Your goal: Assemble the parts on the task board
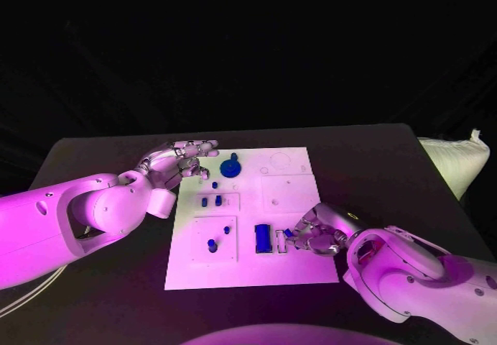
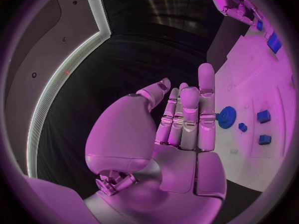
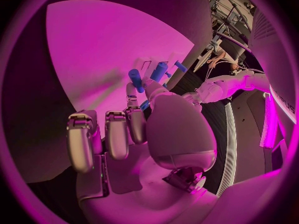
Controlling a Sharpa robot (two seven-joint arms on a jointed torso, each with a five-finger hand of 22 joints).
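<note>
- Head view: the board (image 1: 285, 215) was seen mid-table. The left hand (image 1: 184, 159) was held at its far left edge beside the gear (image 1: 231, 168), fingers apart and empty. The right hand (image 1: 316, 236) was laid at the near right edge, next to the block (image 1: 263, 238) — a small blue piece was in its grasp.
- Left wrist view: the left hand (image 2: 181, 122) was extended, fingers straight — nothing held; the gear (image 2: 226, 117) lay just right of the fingers.
- Right wrist view: blue parts (image 3: 159, 72) were seen beyond the right hand (image 3: 134, 134); a small blue piece was held in its fingers.

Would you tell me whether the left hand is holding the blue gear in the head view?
No, the left hand is open with its fingers apart beside the board, and the blue gear lies apart from it on the task board.
</note>
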